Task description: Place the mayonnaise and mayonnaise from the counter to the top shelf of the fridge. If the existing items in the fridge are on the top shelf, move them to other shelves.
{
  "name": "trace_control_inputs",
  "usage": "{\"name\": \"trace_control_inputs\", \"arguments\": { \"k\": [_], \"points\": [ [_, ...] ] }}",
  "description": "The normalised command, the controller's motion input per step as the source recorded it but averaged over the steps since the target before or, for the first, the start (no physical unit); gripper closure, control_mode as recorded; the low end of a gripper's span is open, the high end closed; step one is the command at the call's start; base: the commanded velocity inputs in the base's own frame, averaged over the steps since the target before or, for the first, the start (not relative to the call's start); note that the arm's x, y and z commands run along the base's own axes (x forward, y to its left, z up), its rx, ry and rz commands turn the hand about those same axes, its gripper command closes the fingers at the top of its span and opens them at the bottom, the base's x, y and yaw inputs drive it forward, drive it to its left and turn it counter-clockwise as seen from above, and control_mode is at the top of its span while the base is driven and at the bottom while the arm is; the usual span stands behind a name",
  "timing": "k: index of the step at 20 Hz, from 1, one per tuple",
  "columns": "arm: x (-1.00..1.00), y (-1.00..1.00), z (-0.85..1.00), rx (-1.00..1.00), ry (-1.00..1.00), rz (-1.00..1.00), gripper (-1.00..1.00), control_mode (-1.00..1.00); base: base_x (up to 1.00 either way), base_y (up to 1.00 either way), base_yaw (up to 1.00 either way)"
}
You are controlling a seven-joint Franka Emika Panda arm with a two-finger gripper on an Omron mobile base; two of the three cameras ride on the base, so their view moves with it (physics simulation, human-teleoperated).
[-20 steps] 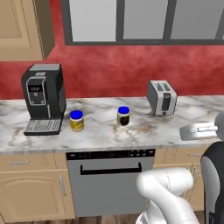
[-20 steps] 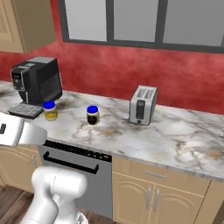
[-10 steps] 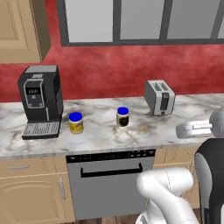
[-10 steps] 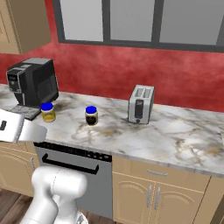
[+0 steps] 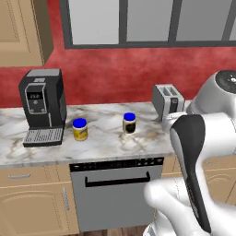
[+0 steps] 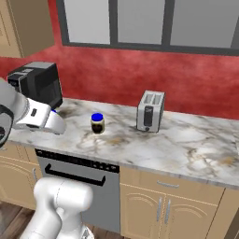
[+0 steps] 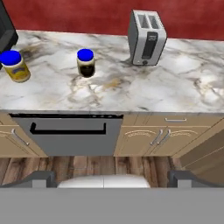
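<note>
Two mayonnaise jars with blue lids stand on the marbled counter (image 5: 106, 143). The yellow-labelled jar (image 5: 80, 129) (image 7: 15, 66) is beside the coffee machine. The darker jar (image 5: 129, 123) (image 6: 97, 123) (image 7: 85, 63) stands to its right, apart from it. My gripper (image 7: 112, 178) hangs back from the counter's front edge, well short of both jars. Its fingertips (image 7: 41, 178) are wide apart, open, with nothing between them. In the right base view my arm covers most of the yellow jar. The fridge, its top shelf and the existing items are out of view.
A black coffee machine (image 5: 41, 103) (image 6: 39, 84) stands at the counter's left end. A silver toaster (image 5: 167, 100) (image 6: 150, 111) (image 7: 147, 31) sits right of the jars. A dishwasher front (image 5: 115, 191) (image 7: 70, 131) lies below the counter, tan cabinets beside it, a red wall behind.
My arm has risen and swung forward toward the counter, now looming larger in both base views. The jars, toaster and coffee machine have stayed in place.
</note>
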Motion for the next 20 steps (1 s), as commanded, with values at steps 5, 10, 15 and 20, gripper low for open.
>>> {"name": "trace_control_inputs", "arguments": {
  "k": [5, 10, 15, 20],
  "points": [
    [0.95, 0.0, -0.43, 0.05, 0.04, 0.0, -1.0, -1.0, 0.0, 0.0, 0.0],
    [0.98, 0.0, -0.35, 0.0, 0.03, 0.0, -1.0, -1.0, 0.0, 0.0, 0.0],
    [0.76, 0.11, -0.3, 0.01, 0.0, 0.0, -1.0, -1.0, 0.0, 0.0, 0.0],
    [0.52, 0.16, -0.39, 0.05, 0.0, 0.0, -1.0, -1.0, 0.0, 0.0, 0.0]
  ]
}}
